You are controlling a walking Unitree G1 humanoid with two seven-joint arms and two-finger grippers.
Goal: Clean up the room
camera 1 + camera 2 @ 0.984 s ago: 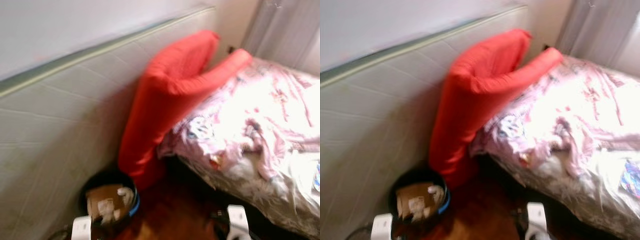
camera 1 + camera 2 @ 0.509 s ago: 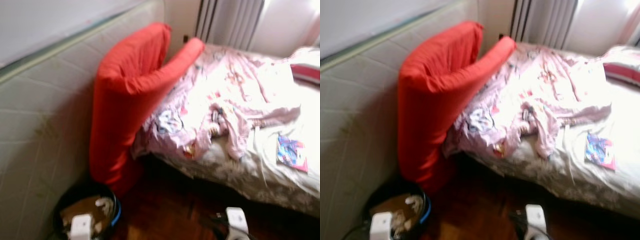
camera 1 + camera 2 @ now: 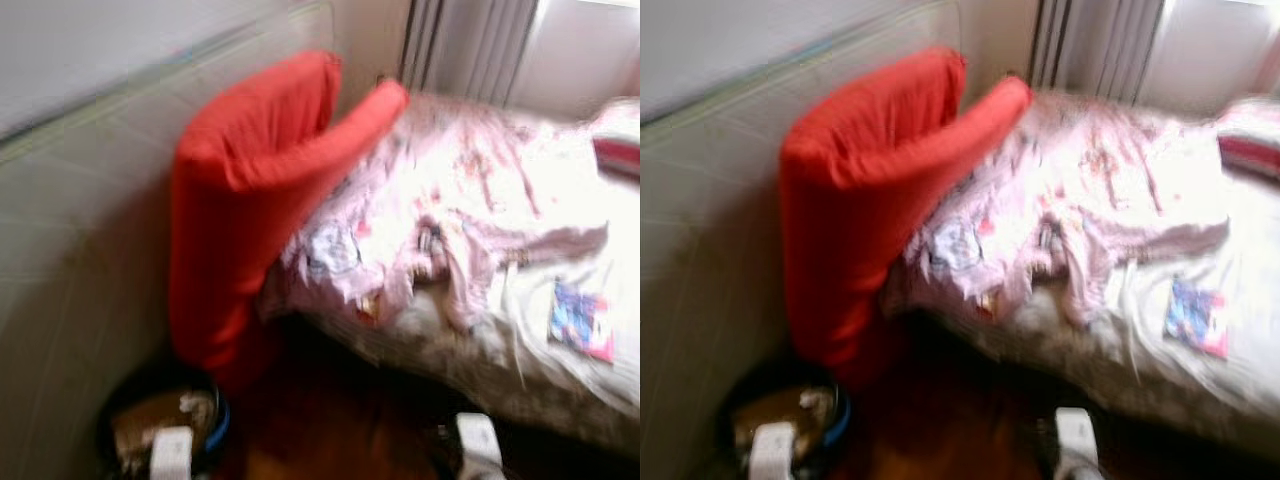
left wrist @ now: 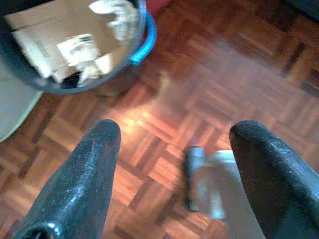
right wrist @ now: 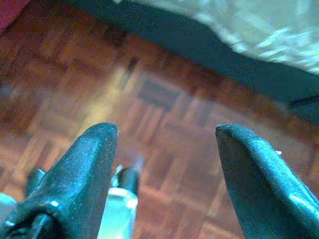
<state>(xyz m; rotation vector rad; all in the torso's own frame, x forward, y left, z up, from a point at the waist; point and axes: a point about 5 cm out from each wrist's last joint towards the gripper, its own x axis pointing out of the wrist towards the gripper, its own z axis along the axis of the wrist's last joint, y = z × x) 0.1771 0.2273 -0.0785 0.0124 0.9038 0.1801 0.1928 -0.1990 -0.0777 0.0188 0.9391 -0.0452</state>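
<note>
Bed (image 3: 560, 390): standing on the right of the head views, reaching back toward the curtain (image 3: 470, 50); the head views are blurring.
Blanket (image 3: 450, 210): a pink patterned one is lying crumpled over the bed, one twisted fold hanging toward the near edge.
Booklet (image 3: 580, 320): a small blue and pink one is lying flat on the pale sheet, near the bed's front edge, right of the crumpled fold.
Red cushion (image 3: 250, 200): a long red one is standing folded between the bed and the pale mattress (image 3: 80, 260), which is leaning along the wall on the left.
Bin (image 4: 75, 45): a dark round one with a blue rim is sitting on the floor at the foot of the red cushion, holding cardboard and crumpled white paper.
Floor (image 4: 209, 94): reddish-brown parquet is showing in front of the bed and under both wrist cameras.
Left end effector (image 4: 174, 134): hanging low over the parquet just beside the bin, fingers spread apart and holding nothing.
Right end effector (image 5: 167, 132): hanging low over the parquet near the dark underside of the bed, fingers spread apart and holding nothing.
Robot's feet: a pale, blurred part is showing below each end effector in the wrist views; what it is cannot be made out clearly.
</note>
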